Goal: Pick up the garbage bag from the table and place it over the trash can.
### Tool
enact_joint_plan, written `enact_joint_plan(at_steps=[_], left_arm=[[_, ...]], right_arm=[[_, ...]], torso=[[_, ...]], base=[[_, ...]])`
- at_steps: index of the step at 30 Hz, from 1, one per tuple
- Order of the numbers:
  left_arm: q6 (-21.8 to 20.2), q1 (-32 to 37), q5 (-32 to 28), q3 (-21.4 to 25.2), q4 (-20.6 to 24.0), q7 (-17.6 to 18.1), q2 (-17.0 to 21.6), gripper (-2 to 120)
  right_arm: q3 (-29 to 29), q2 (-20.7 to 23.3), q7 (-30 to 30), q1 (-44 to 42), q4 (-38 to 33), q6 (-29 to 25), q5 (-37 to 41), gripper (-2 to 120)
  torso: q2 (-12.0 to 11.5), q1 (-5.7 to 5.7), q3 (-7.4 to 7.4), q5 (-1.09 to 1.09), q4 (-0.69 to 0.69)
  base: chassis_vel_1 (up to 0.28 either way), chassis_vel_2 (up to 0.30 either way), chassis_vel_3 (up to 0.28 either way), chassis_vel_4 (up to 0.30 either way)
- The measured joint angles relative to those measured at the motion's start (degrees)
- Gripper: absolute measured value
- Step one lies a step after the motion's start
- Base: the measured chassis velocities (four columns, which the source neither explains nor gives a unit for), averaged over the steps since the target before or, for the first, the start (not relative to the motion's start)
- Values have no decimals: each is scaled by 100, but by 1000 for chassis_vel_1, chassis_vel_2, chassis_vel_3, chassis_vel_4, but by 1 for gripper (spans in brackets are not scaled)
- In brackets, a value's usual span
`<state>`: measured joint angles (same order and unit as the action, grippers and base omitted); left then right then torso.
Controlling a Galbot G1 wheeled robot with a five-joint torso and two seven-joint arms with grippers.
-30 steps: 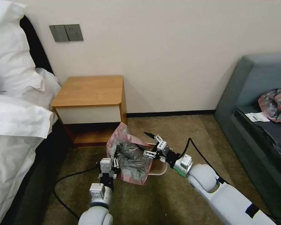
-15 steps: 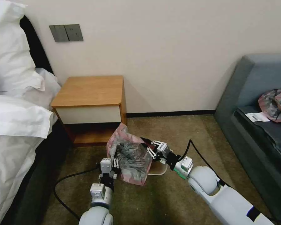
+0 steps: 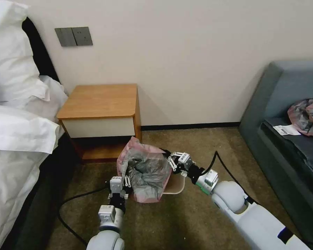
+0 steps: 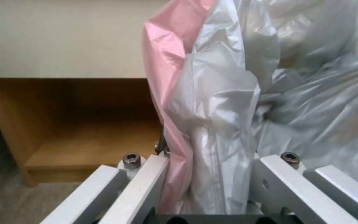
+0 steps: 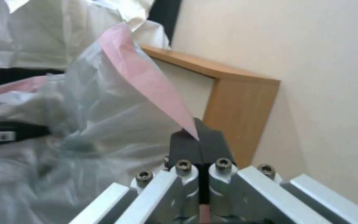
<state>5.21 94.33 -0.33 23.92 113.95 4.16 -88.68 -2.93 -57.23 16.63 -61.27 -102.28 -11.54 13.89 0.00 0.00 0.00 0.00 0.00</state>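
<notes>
Head view: your left gripper (image 3: 123,183) and right gripper (image 3: 166,155) each pinch an edge of the garbage bag (image 3: 146,173) — spread over the trash can (image 3: 175,187), right of the table (image 3: 100,102).

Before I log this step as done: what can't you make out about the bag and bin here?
- Trash can: head view, the garbage bag covers it except one rim corner, so seating is unclear.
- Left gripper fingertips: left wrist view, buried in bag folds.
- Bag's far edge: right wrist view, cut off at the picture's left side.
</notes>
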Motion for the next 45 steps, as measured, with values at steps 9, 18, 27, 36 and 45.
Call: enact_joint_plan(at_steps=[9,18,27,36,45], left_arm=[[282,164,-187,68,116,-64,143,8],[310,193,-636,103,417,-127,185,8],[171,212,-1252,51,605,-151,188,8],[-341,188,-2535,5,992,-52,223,8],[-510,74,-2813,20,1001,133,197,8]], right_arm=[[-324,152,47,-158,-51,-62,61,0],[-725,430,170,-511,-106,-174,103,0],[-965,533,305,-709,-108,-236,117,0],[-1144,529,520,-863,-26,-307,110,0],[-1281,437,581,-1012,-123,-380,41,10]], torso=[[0,0,0,0,1],[0,0,0,0,0],[0,0,0,0,0],[0,0,0,0,0],[0,0,0,0,0]], base=[[0,0,0,0],[0,0,0,0],[0,0,0,0],[0,0,0,0],[0,0,0,0]])
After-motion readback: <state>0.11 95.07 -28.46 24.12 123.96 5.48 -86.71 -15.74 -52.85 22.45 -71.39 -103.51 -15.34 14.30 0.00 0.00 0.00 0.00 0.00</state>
